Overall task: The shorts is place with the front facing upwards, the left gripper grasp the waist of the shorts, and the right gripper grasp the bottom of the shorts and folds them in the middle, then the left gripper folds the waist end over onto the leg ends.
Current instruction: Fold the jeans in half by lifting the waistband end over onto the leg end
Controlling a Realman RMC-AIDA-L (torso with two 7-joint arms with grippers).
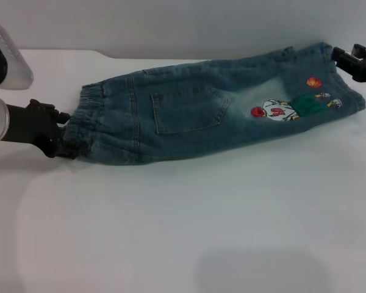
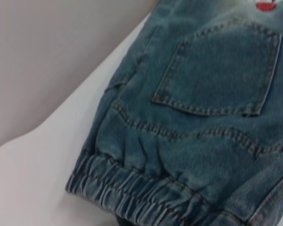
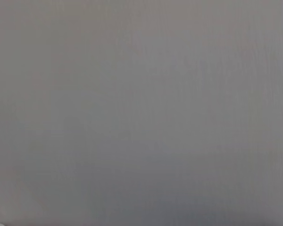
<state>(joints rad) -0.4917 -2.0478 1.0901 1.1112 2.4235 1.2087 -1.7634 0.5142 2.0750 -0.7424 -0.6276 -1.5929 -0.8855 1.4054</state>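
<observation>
White tabletop (image 1: 171,232), grey wall (image 1: 171,24) behind; left gripper (image 1: 66,145) pinches shorts (image 1: 219,107) waist, right gripper (image 1: 340,56) fingers' state unclear.

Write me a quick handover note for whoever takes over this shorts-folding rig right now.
Left gripper: at the elastic waist of the shorts, looks shut on it.
Right gripper: at the leg ends, far right; whether it grips cannot be told.
The shorts lie lengthwise across the white table, already folded in the middle, with the back pocket and the cartoon patch facing up.
Done: the lengthwise fold.
Left: the left gripper carries the waist end over onto the leg ends.
</observation>
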